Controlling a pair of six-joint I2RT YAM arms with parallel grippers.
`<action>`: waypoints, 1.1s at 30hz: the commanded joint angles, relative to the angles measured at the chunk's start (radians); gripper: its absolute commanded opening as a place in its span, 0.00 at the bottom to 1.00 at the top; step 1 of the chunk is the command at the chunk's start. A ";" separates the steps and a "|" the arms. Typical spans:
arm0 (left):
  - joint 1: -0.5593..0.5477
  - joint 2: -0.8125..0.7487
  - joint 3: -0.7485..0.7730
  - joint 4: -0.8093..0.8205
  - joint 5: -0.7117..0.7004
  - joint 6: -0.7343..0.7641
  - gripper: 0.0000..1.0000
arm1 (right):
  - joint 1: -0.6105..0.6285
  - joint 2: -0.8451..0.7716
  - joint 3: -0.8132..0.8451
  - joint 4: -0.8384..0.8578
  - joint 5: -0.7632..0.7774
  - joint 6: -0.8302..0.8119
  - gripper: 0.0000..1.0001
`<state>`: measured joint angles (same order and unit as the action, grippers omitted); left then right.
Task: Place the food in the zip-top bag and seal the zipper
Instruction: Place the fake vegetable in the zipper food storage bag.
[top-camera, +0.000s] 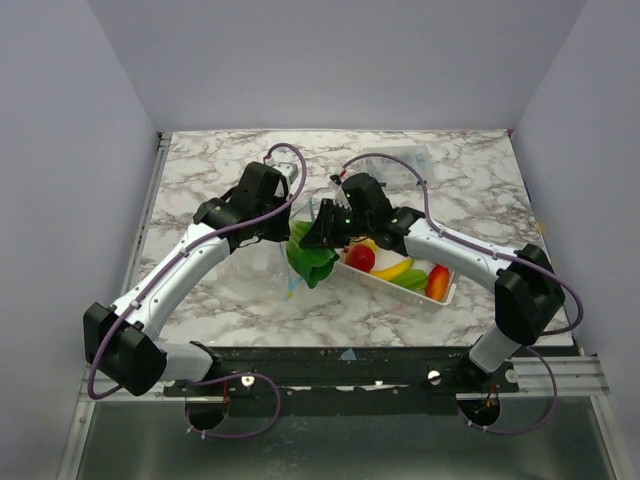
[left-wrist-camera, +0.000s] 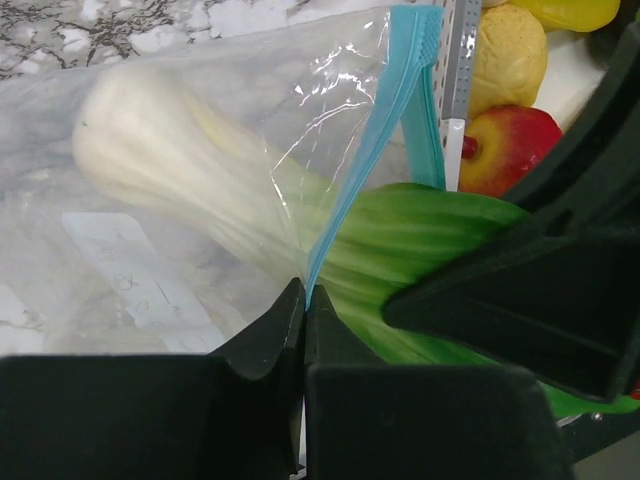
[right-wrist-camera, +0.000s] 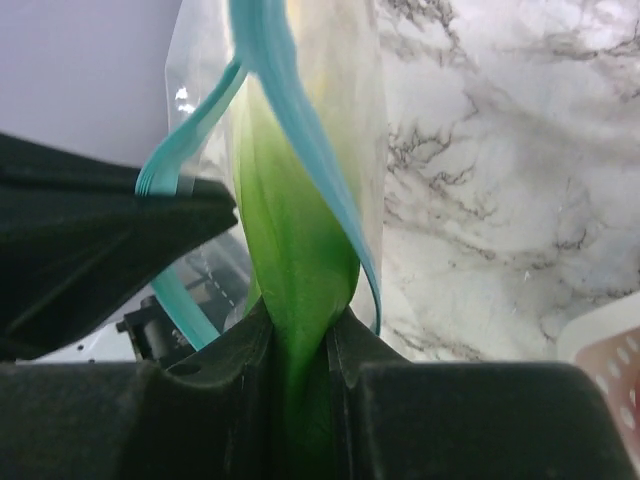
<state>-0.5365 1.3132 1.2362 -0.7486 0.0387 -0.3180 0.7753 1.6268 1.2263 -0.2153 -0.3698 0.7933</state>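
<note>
Looking in from the near edge of the worktop (top-camera: 220, 300), I see both arms reach to the middle, where the zip-top bag (left-wrist-camera: 120, 270) is held between them. The left jaws are pinched flat on the bag's mouth, right on the zipper (left-wrist-camera: 395, 90), keeping one lip up. The right jaws, meeting them from 3 o'clock, are clamped on the green leaf end of the bok choy (right-wrist-camera: 295, 250). Its white stem sits inside the film and the green top sticks out through the mouth, so this piece of food is only partly in.

The bag looks thin, limp and slick. I judge it would sag or fold as soon as a lip is let go, and the stiffer blue strip is the sound place to hold it. The bok choy seems light and firm enough to be pushed by its tail, though its smooth skin may slide in the jaws.

Room is tight, with the two sets of jaws nearly touching at the mouth. Just beside the bag at 4 o'clock sits the white basket (top-camera: 447, 292), holding a red fruit (top-camera: 361, 258), a yellow piece (top-camera: 393, 268) and an orange one (top-camera: 437, 281). Its wall is close to the zipper. The widest room for swinging is toward 9 o'clock. Farther off at 1 o'clock lies a clear box (top-camera: 400, 163), well apart.
</note>
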 joint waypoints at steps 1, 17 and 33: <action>0.001 -0.002 -0.013 0.017 0.070 0.008 0.00 | 0.021 0.046 0.037 0.137 0.132 0.034 0.04; 0.054 0.000 -0.024 0.057 0.312 -0.046 0.00 | 0.041 0.056 -0.121 0.487 0.299 0.142 0.22; 0.143 0.024 -0.044 0.079 0.402 -0.095 0.00 | 0.061 0.013 -0.065 0.130 0.155 0.019 0.64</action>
<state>-0.4068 1.3243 1.1984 -0.6952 0.3878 -0.3931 0.8173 1.6814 1.1324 0.0219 -0.1520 0.8574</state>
